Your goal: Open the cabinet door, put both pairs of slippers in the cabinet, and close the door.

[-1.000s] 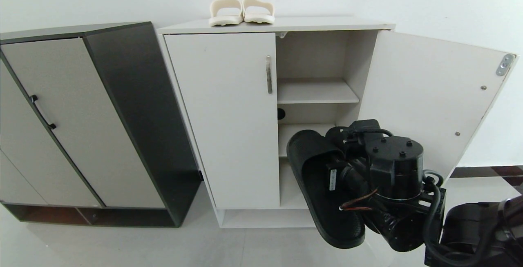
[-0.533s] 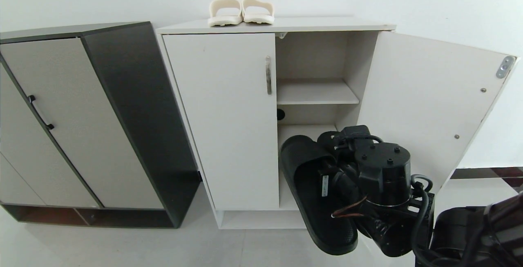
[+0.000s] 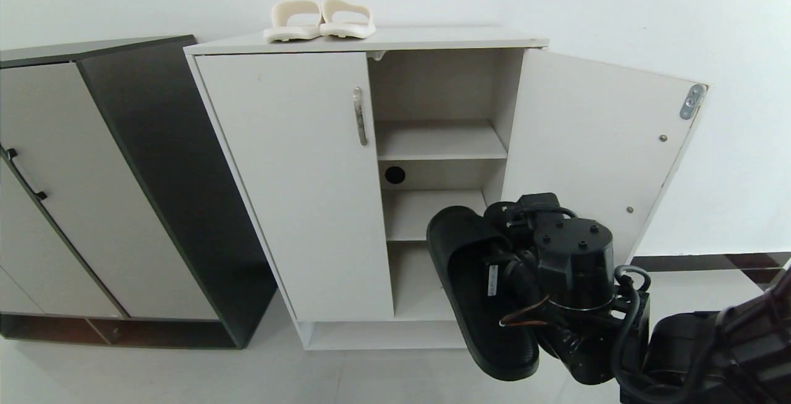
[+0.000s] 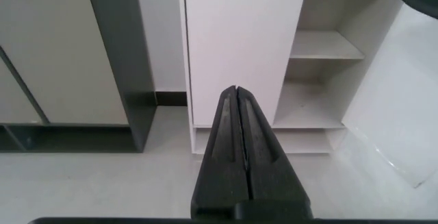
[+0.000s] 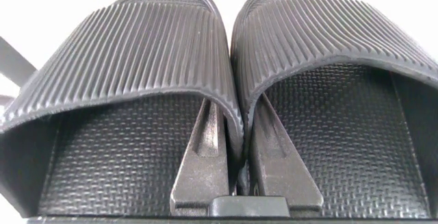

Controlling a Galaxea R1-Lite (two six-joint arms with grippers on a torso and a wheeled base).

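Seemingly light, flexible black slippers (image 3: 482, 293), lower right, sit pinched at adjoining straps by the right claw (image 5: 236, 148); left claw (image 4: 236, 92) closed, empty.

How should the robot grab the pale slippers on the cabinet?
Probably by the two inner sides where the pale slippers touch, one finger in each shoe, coming from the front. They sit side by side near the front edge of the cabinet, and the right gripper holds the black slippers that way.

Ribbed, matt black rubbery slippers (image 5: 226, 80); smooth white laminate cabinet (image 3: 296, 175).
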